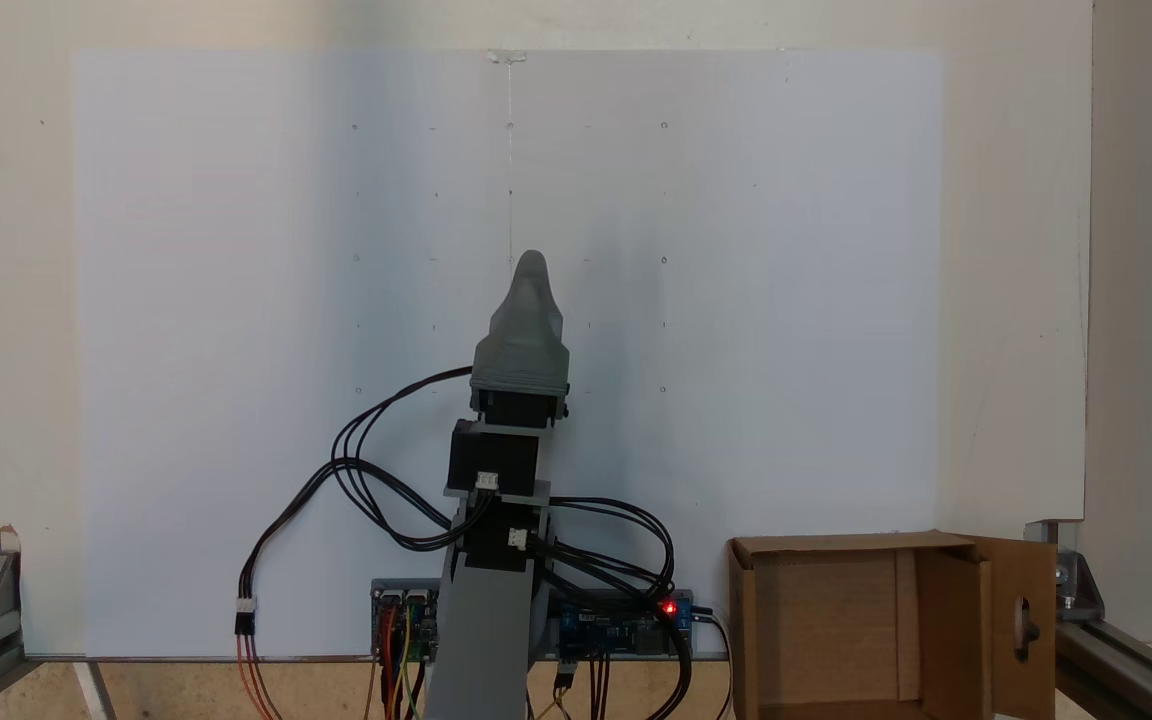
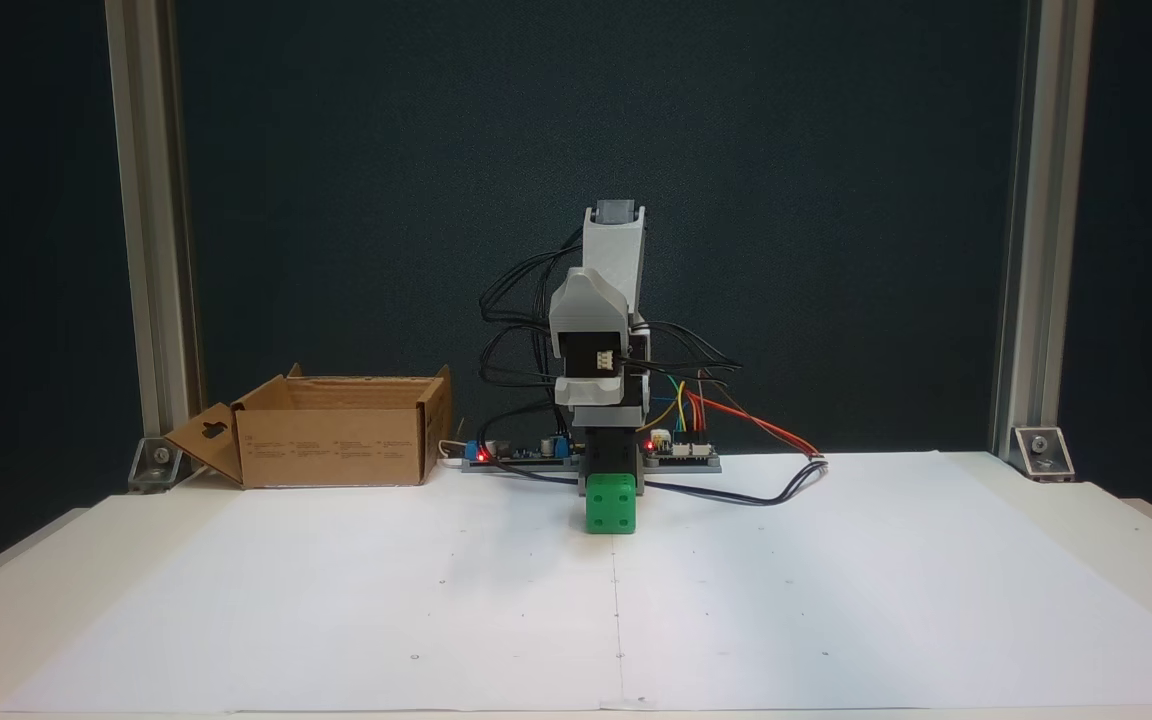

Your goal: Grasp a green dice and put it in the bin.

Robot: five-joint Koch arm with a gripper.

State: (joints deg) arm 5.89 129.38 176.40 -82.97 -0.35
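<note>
Green dice well below the claw, on the white sheet.

In a fixed view from the front we see the green dice (image 2: 611,503) in front of the arm's dark base, well below the raised gripper and not touching it, with its bottom on the white paper sheet (image 2: 836,600). In a fixed view from above, the gripper (image 1: 530,262) shows as one grey tapered shell pointing away from the base, covering the spot where the dice would be. We see no separate fingertips in either fixed view, so we cannot tell whether the claw is closed or open. The bin (image 2: 336,440), a brown cardboard box with a slotted flap, stands well apart, left of the arm in the front view, beside the electronics boards (image 2: 681,452).
</note>
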